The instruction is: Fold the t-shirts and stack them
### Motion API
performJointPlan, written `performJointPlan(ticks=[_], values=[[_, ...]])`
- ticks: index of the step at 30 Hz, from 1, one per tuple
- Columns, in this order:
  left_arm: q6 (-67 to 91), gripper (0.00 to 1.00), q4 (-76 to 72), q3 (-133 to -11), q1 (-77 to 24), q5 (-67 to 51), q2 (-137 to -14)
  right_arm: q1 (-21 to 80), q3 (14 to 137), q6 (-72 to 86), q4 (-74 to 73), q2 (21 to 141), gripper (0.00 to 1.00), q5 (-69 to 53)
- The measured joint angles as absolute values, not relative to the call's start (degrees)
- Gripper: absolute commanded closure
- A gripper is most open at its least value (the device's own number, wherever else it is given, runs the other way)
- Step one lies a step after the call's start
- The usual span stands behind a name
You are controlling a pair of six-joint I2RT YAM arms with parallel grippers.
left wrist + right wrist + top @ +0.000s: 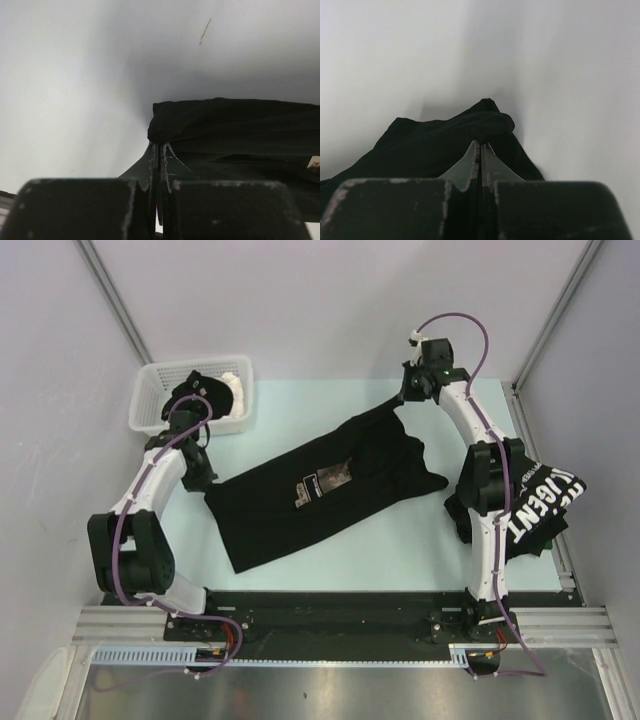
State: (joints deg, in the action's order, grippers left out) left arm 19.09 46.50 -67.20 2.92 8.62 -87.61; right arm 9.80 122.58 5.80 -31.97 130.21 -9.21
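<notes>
We hold printed shirt (320,490) by 2 corners. Left gripper (159,150) clamped on 1, right gripper (481,146) clamped on other. Cloth stretches flat between them, ready for folding. Lettered shirt (545,505) waits to the right of right gripper.

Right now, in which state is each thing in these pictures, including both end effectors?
printed t-shirt, stretched out on the table, pinched at two ends
lettered t-shirt, bunched up at the table's right edge, not held
basket, upright, with white cloth inside
left end effector, shut on the printed t-shirt
right end effector, shut on the printed t-shirt
</notes>
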Motion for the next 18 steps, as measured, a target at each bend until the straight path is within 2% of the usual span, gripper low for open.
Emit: performJointPlan(ticks=[18], values=[[19.2,1.0,49.1,-62.9,2.9,2.6,-80.9,8.7,117.3,6.5,-44.1,126.0,1.0,-6.5]])
